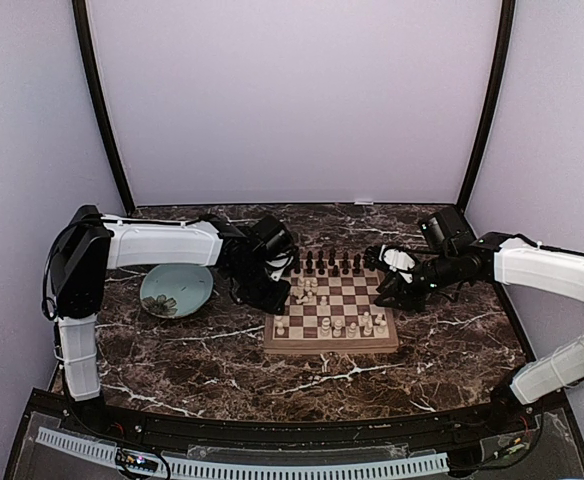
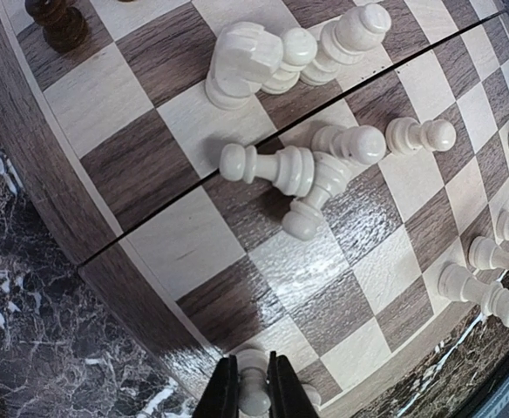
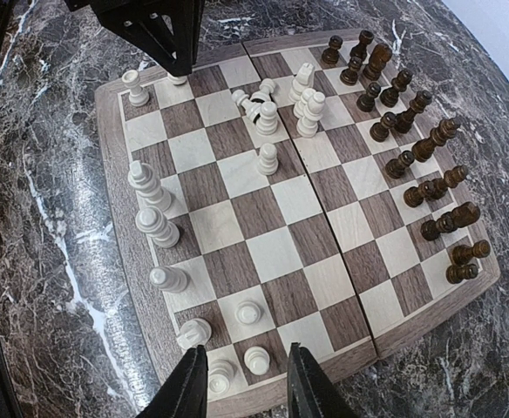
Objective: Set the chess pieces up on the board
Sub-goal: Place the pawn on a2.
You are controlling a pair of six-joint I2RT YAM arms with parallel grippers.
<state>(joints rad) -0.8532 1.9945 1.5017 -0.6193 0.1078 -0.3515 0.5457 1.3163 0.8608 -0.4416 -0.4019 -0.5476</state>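
Chess pieces (image 3: 268, 117) stand and lie on the board (image 3: 276, 252). We note left end effector (image 2: 254, 374) clenched on a cream piece (image 2: 254, 396) at the board's edge; right end effector (image 3: 247, 374) released.

One wooden chessboard (image 3: 274, 254). About sixteen cream-white chess pieces (image 3: 154, 226) — a few lie toppled in heaps, so the tally is approximate. About sixteen dark chess pieces (image 3: 377, 59) — crowded too close for a sure count. One pale-teal plate (image 1: 197, 283). Two robot arms (image 1: 162, 243).
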